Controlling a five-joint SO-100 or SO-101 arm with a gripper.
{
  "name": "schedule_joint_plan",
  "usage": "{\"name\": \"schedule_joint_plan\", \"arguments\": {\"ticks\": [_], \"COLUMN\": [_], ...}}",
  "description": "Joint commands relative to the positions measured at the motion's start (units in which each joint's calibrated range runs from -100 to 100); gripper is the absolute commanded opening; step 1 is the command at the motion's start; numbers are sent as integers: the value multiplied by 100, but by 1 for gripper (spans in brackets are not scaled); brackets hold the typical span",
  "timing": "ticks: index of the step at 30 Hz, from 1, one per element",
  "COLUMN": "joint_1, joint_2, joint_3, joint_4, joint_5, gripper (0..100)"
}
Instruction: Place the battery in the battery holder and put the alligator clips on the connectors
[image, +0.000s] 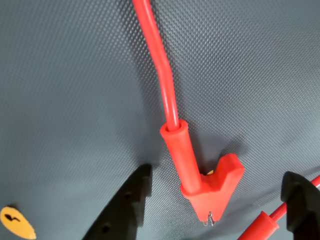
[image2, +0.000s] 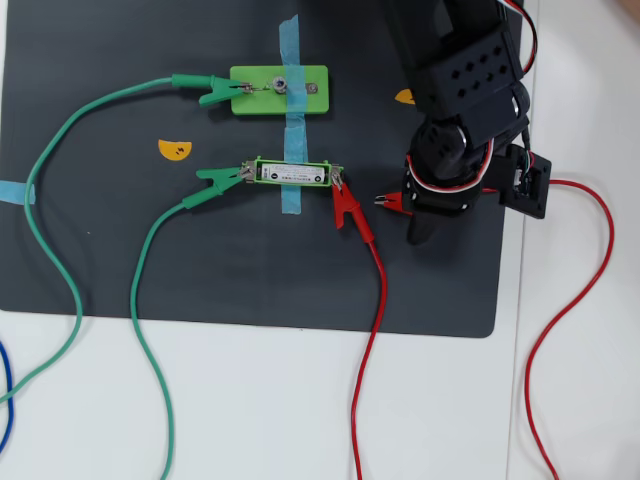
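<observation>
In the overhead view a dark mat (image2: 250, 270) is seen on a white table (image2: 300, 400). The battery (image2: 291, 173) is seated in the holder (image2: 258, 173), which is fixed to the mat by blue tape (image2: 291, 200). A green clip (image2: 220, 179) is attached to the holder's left tab, and a red clip (image2: 345, 207) is clamped on its right tab, its red wire (image2: 370, 330) running down off the mat. Above, a wider green block (image2: 310, 90) carries a second green clip (image2: 212, 90) on its left connector (image2: 272, 88); nothing is seen on its right end. Another red clip (image2: 392, 201) lies on the mat just right of the first, beside the arm (image2: 465, 110).

In the wrist view the red clip (image: 207, 182) lies flat on the mat, its metal teeth at the lower end. The end effector (image: 215, 210) is spread wide, a black finger (image: 127, 205) on the left and one at the right edge, both apart from the clip; nothing is held. A second red piece (image: 260, 225) shows at the lower right, and a yellow sticker (image: 17, 222) at the lower left.
</observation>
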Motion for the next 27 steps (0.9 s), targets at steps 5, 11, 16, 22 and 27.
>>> {"name": "schedule_joint_plan", "arguments": {"ticks": [5, 11, 16, 22, 27], "joint_1": [75, 106, 439, 419, 419], "joint_2": [257, 283, 283, 283, 283], "joint_3": [-511, -599, -494, -485, -485], "joint_4": [1, 301, 611, 680, 680], "joint_5": [22, 17, -145, -265, -254], "gripper": [26, 26, 26, 26, 26]}}
